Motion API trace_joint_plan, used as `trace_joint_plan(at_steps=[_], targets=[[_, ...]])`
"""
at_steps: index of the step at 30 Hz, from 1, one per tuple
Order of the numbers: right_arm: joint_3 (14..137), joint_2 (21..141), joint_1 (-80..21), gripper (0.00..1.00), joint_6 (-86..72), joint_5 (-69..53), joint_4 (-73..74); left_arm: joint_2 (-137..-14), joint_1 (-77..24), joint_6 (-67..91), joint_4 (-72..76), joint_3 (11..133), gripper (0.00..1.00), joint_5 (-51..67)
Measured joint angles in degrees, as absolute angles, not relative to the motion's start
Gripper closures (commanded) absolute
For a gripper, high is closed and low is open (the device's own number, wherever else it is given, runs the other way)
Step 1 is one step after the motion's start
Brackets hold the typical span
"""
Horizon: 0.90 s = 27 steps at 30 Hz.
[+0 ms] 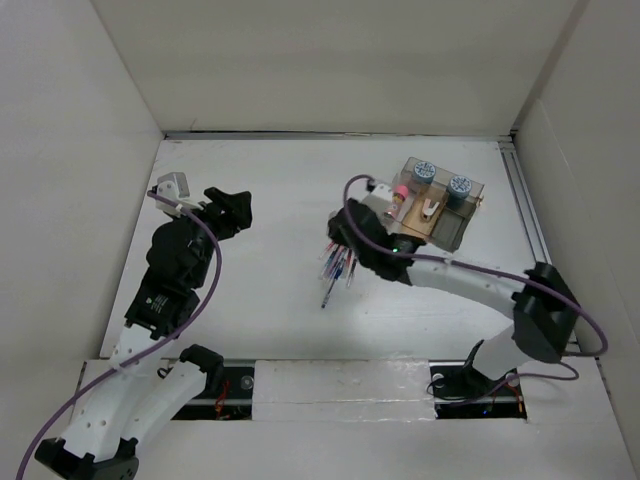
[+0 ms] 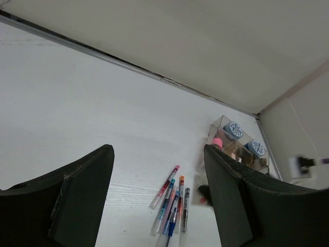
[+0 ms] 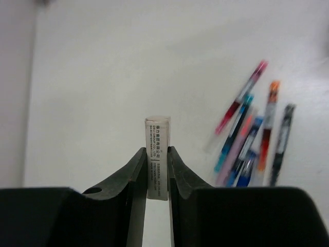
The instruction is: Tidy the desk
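The desk (image 1: 270, 170) is a white tabletop inside white walls. My right gripper (image 3: 157, 150) is shut on a small white printed block (image 3: 157, 133), held upright above the desk at the back end of a pile of several coloured pens (image 3: 252, 141). In the top view the right gripper (image 1: 348, 228) hovers just above the pens (image 1: 338, 268), next to the clear compartment box (image 1: 438, 205). My left gripper (image 1: 232, 208) is open and empty over the left part of the desk. Its view shows the pens (image 2: 172, 206) and the box (image 2: 239, 144) ahead.
The compartment box holds two blue-topped items (image 1: 424, 171), a pink-capped item (image 1: 400, 192) and a clip. A metal rail (image 1: 525, 205) runs along the desk's right edge. White walls close the back and both sides.
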State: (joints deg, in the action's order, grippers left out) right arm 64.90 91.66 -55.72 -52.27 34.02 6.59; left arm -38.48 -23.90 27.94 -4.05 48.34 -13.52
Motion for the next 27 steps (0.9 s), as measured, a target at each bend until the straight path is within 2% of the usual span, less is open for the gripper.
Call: trace_joint_plan(at_steps=[4,9,17,20,21,24,26,27], targets=[[60.27,82.63,-43.24,0.84,-52.95,36.88,2.52,-38.28,-23.90,27.92,-4.05,48.34,0.33,-13.47],[52.66,80.84,-26.81,0.83,-54.72,37.67,1.93,-38.11,-23.90,27.92,-3.95,48.34,0.33,-13.28],[51.40,86.35,-17.91,0.78,-55.72,32.56,1.37,-38.37,-23.90,27.92,-3.88,48.34,0.34,-13.02],[51.40,88.07,-17.28,0.59,-55.86,31.18,1.28,-38.39,-23.90,27.92,-3.88,48.34,0.33,-13.04],[51.40,88.47,-17.26,0.49,-55.94,30.85,1.28,-38.39,-23.90,27.90,-3.79,48.34,0.33,-13.04],[51.27,88.51,-17.23,0.36,-56.12,29.98,0.99,-38.52,-23.90,27.90,-3.77,48.34,0.33,-12.99],[51.24,88.14,-17.21,0.35,-55.92,29.52,0.75,-38.63,-23.90,27.90,-3.75,48.34,0.33,-12.95],[51.22,87.70,-17.23,0.41,-55.70,29.36,0.82,-38.68,-23.90,27.90,-3.70,48.34,0.33,-12.95]])
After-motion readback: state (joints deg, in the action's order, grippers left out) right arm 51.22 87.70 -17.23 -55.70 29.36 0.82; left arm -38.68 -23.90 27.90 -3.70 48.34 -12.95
